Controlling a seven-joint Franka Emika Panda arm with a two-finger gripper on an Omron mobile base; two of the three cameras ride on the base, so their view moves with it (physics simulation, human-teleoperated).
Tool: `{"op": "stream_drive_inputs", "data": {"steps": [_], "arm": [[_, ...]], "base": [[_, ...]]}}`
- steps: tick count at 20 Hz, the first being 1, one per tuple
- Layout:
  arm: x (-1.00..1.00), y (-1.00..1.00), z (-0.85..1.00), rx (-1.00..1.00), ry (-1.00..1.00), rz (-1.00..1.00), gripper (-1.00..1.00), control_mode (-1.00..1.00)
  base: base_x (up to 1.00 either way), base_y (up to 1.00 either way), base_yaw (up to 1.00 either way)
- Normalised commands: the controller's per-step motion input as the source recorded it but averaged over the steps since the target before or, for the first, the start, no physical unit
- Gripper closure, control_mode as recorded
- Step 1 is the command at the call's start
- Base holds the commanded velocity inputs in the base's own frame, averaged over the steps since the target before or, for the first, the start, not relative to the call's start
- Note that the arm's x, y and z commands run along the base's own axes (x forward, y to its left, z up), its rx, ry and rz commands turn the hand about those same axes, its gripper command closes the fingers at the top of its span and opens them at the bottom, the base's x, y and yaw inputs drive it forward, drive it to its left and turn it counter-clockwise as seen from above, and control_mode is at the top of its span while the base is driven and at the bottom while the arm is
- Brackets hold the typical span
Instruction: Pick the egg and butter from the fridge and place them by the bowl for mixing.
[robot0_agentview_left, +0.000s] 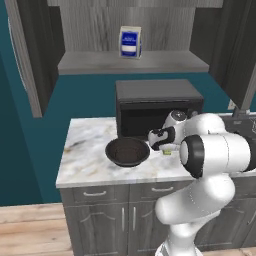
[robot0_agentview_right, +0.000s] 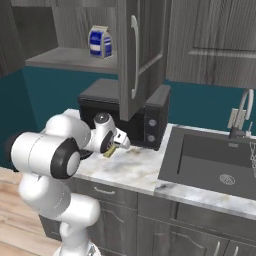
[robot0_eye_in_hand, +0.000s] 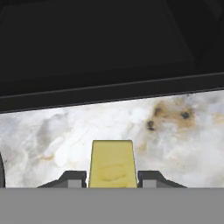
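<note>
My gripper (robot0_eye_in_hand: 112, 177) is clamped on the butter (robot0_eye_in_hand: 112, 164), the yellow block low in the middle of the hand view, above the marble counter (robot0_eye_in_hand: 65, 131). In the left base view the bowl (robot0_agentview_left: 127, 151) sits at frame centre, just left of my hand, with the black microwave (robot0_agentview_left: 157, 105) behind it. A blue-and-white carton (robot0_agentview_left: 130, 42) stands on the top shelf.

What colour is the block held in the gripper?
Pale yellow: the butter, clearest in the hand view, clamped in the gripper.
</note>
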Motion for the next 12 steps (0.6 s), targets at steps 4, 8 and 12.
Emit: {"op": "stream_drive_inputs", "data": {"steps": [4, 8, 12], "arm": [[0.28, 0.0, -0.27, 0.0, 0.0, 0.01, 1.0, -1.0], [0.11, 0.0, -0.39, 0.0, -0.01, 0.02, 1.0, -1.0], [0.1, 0.0, -0.29, 0.0, -0.03, 0.02, 1.0, -1.0]], "base": [[0.0, 0.0, 0.0], [0.0, 0.0, 0.0], [0.0, 0.0, 0.0]]}}
